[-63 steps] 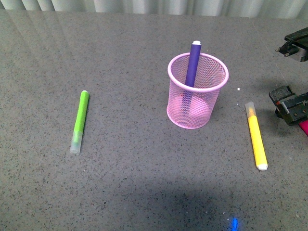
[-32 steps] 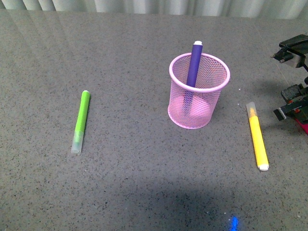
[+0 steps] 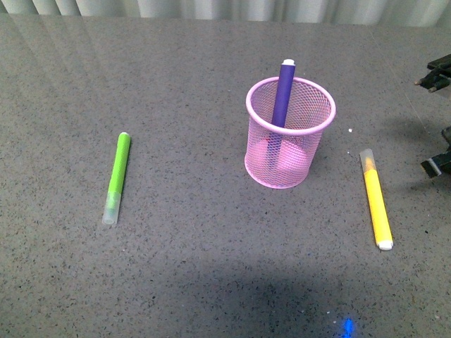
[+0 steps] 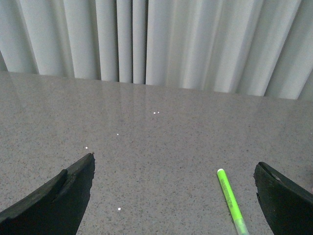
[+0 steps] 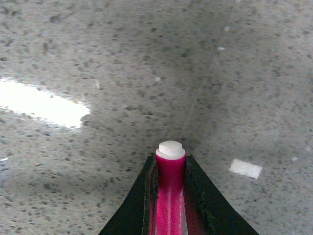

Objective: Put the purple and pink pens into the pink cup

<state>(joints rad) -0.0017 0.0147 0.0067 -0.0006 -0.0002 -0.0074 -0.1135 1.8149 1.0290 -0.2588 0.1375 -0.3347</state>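
The pink cup (image 3: 289,132), a pink wire-mesh holder, stands right of the table's middle. The purple pen (image 3: 283,94) stands tilted inside it, white plug up. My right gripper (image 5: 170,161) is shut on the pink pen (image 5: 170,193), whose white plug sticks out past the fingertips, above the bare tabletop. In the front view only dark parts of the right arm (image 3: 438,165) show at the far right edge, right of the cup; the pink pen is out of view there. My left gripper (image 4: 173,169) is open and empty above the table.
A lime-green marker (image 3: 117,177) lies at the left; it also shows in the left wrist view (image 4: 231,199) between the open fingers. A yellow marker (image 3: 375,198) lies right of the cup. Curtains (image 4: 156,39) hang behind the grey speckled table (image 3: 183,267).
My right gripper has closed on the pink pen. The cup, purple pen, green and yellow markers have stayed put.
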